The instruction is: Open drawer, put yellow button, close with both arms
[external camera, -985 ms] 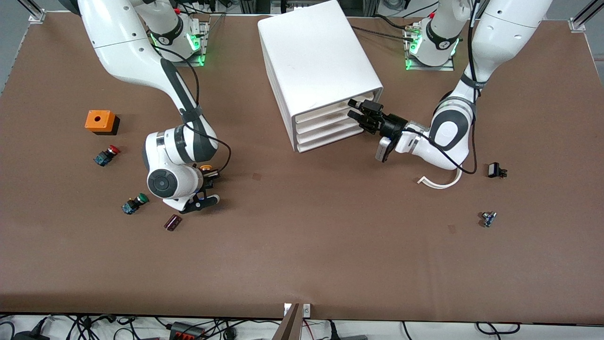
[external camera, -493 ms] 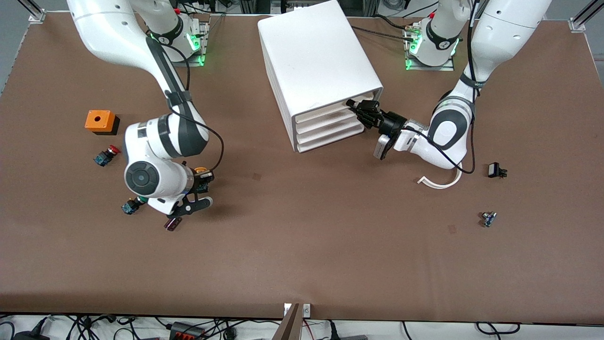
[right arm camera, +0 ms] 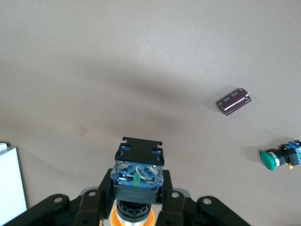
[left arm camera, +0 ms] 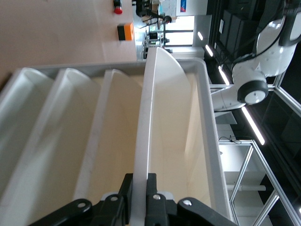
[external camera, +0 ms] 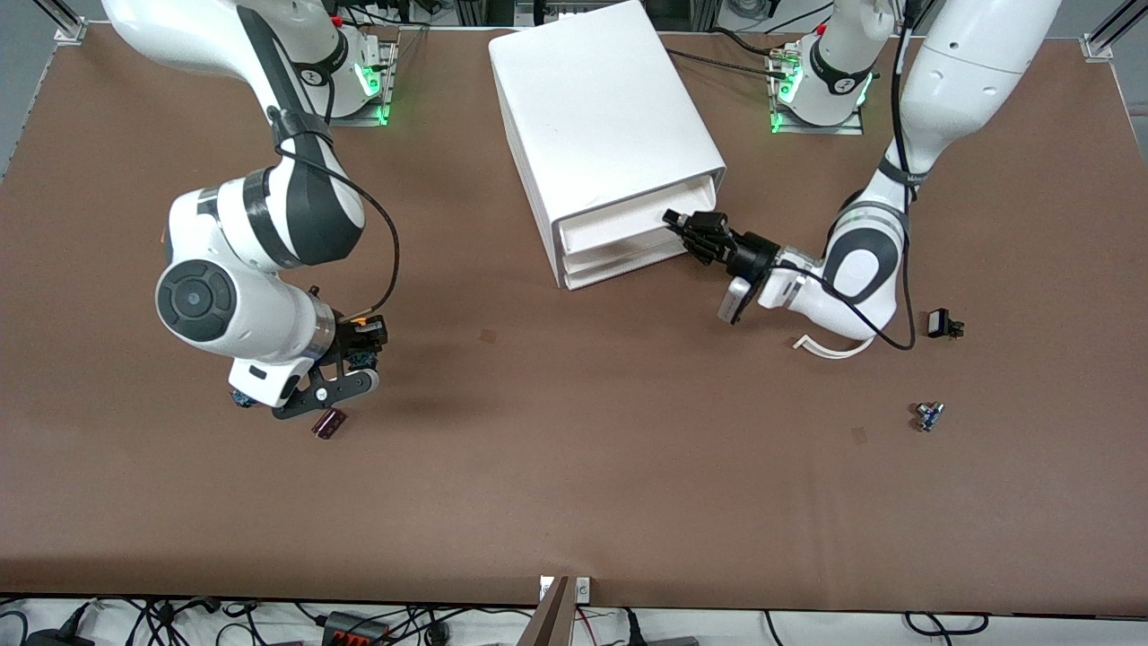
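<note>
Two grippers busy | left gripper (external camera: 683,226) pinches top drawer (external camera: 628,222) front lip to draw it from white cabinet (external camera: 601,117) | right gripper (external camera: 354,345) clamps yellow button (right arm camera: 137,181), raised above table (external camera: 574,449) for carrying | maroon capacitor (external camera: 329,423), green button (right arm camera: 280,157) lie below

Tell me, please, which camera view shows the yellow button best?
The right wrist view: the yellow button sits close up, clamped in the right gripper, its body facing the camera and its cap peeking out below. The front view shows only an orange sliver over the table. The left wrist view does not show it.
</note>
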Robot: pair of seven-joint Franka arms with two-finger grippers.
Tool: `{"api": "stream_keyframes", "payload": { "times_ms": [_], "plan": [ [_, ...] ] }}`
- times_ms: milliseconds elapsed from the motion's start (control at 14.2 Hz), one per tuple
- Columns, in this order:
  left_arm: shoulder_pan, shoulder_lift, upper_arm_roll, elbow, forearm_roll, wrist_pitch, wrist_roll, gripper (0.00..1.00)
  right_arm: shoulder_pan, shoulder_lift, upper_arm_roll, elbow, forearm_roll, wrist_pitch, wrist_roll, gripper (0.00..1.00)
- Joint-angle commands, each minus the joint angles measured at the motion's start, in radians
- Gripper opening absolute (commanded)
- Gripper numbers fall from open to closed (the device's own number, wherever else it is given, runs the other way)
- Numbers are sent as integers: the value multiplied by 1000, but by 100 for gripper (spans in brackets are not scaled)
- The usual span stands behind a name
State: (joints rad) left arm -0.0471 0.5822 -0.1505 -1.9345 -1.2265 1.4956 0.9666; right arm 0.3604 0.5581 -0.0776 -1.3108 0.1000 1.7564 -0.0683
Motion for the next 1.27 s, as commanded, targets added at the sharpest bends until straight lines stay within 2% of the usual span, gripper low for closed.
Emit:
{"api": "stream_keyframes", "payload": {
  "times_ms": [0, 211, 563, 633, 704, 774, 985, 1196],
  "plan": [
    [1, 103, 22, 149, 34, 21, -66, 9, 5, -17, 1, 30, 10, -18, -1, 5],
    [1, 128, 35, 244, 91, 21, -140, 11, 9, -18, 4, 67, 9, -20, -1, 5],
    [1, 133, 49, 279, 111, 21, -175, 13, 43, -12, 9, 117, 10, -17, -1, 3],
    [1, 133, 51, 281, 113, 21, -183, 27, 49, -12, 9, 117, 10, -11, 1, 3],
    [1, 131, 51, 278, 113, 26, -187, 81, 61, -12, 9, 117, 10, -9, 1, 2],
    [6, 128, 52, 278, 113, 28, -193, 100, 66, -12, 9, 119, 9, -6, 2, 1],
    [7, 85, 71, 279, 117, 14, -306, 100, 83, -9, 9, 145, 10, -5, 2, 0],
    [7, 9, 69, 308, 214, 11, -558, 100, 129, -4, 9, 162, 10, -3, 8, 0]
  ]
}}
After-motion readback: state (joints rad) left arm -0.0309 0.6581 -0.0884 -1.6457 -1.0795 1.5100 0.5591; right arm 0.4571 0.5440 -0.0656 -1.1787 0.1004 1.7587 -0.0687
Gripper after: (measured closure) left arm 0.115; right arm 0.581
